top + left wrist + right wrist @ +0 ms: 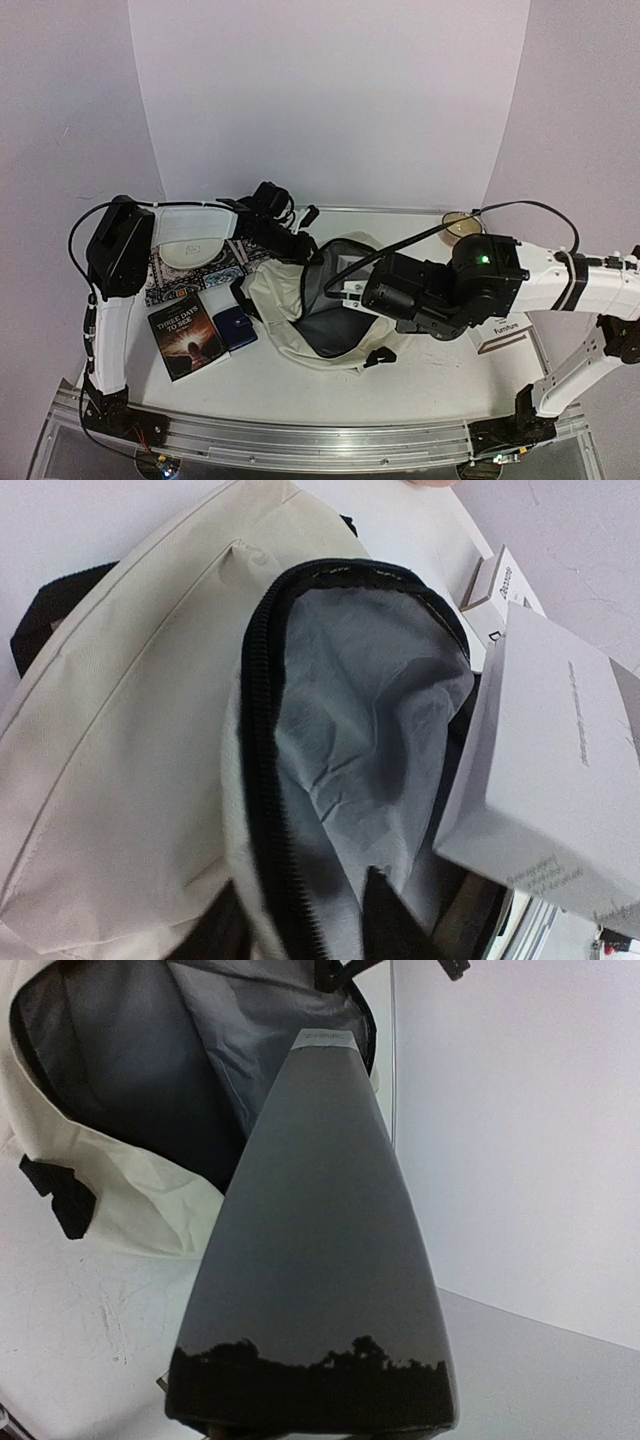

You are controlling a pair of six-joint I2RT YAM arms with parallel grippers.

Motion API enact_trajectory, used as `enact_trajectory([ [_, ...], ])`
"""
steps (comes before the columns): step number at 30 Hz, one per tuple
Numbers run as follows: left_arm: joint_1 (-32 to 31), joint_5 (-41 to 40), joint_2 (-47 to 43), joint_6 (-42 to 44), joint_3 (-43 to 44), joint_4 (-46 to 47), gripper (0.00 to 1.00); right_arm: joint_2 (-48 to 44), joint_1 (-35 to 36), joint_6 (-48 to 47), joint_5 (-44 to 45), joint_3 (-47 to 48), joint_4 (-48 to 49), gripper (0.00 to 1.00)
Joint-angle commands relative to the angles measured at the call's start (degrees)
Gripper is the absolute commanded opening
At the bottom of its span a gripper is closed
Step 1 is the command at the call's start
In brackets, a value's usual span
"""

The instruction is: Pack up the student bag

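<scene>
Right gripper clamps the grey-and-white box at the student bag mouth and should slide it in flat, while left gripper straddles the rim, grip unclear.

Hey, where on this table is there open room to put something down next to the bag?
Bare tabletop runs along the near edge, between the student bag and the front rail. A smaller patch lies behind the bag, toward the round dish. The left side is crowded: book, navy case, patterned mat.

Bright, even light — wrist views perhaps soft
</scene>
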Motion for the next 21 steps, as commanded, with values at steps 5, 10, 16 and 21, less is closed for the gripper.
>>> enact_trajectory([
  [5, 0.43, -2.49, -1.75, 7.61, 8.50, -2.27, 0.00, -2.54, 5.93, 1.91, 1.37, 3.54, -3.88, 0.23],
  [10, 0.44, -3.16, -4.95, 8.82, 10.02, -2.30, 0.00, -1.12, 8.58, 1.54, 1.98, 3.54, -3.24, 0.23],
  [16, 0.35, -3.10, -8.27, 9.71, 11.51, -2.31, 0.00, -0.63, 10.48, 1.11, 2.84, 2.95, -1.74, 0.23],
  [21, -0.39, -1.70, -11.32, 10.65, 12.97, -2.21, 0.00, -0.40, 11.56, 1.34, 3.16, 2.23, -1.45, 0.23],
])
